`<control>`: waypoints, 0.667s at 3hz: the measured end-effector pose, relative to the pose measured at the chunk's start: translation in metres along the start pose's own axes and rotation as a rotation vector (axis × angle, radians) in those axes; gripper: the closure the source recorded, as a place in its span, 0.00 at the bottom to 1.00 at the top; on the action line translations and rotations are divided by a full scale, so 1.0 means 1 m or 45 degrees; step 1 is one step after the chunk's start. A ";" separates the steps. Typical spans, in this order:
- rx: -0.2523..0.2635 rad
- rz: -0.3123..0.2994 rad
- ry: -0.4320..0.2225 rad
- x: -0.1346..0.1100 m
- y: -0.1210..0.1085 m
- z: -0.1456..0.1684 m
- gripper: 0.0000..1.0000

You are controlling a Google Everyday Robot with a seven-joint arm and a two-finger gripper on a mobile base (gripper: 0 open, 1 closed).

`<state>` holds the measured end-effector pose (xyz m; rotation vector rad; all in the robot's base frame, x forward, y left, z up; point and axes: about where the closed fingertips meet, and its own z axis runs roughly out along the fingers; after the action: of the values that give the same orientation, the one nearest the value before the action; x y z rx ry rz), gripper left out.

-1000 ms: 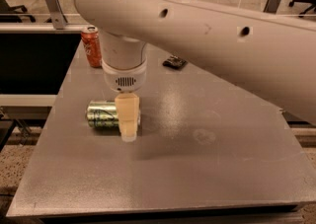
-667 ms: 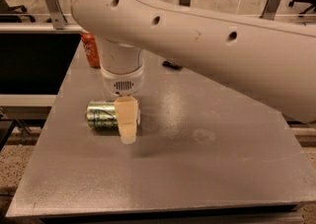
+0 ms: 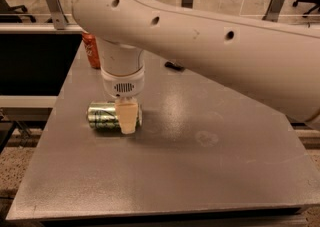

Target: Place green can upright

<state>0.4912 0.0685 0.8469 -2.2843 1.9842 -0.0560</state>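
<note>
The green can [image 3: 104, 116] lies on its side on the grey table [image 3: 200, 171], left of the middle, its long axis running left to right. It is shiny pale green with darker markings. My gripper [image 3: 127, 121] hangs straight down from the big white arm [image 3: 200, 36] and sits at the can's right end, its cream tip in front of the can and reaching almost to the table top. The part of the gripper behind the can is hidden.
An orange-red soda can [image 3: 91, 51] stands upright at the table's far left corner, partly behind the wrist. A small dark object [image 3: 174, 66] lies near the far edge. The table's left edge drops off beside a black panel [image 3: 35, 66].
The arm's upper body has swung a little to the left. The gripper stays at the can's right end, and the green can has not moved.
</note>
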 end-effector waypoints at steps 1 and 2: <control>0.014 -0.010 -0.016 0.000 0.000 -0.009 0.72; 0.088 -0.074 -0.046 0.007 -0.008 -0.032 0.96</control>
<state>0.4967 0.0609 0.8791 -2.2833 1.8686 -0.0867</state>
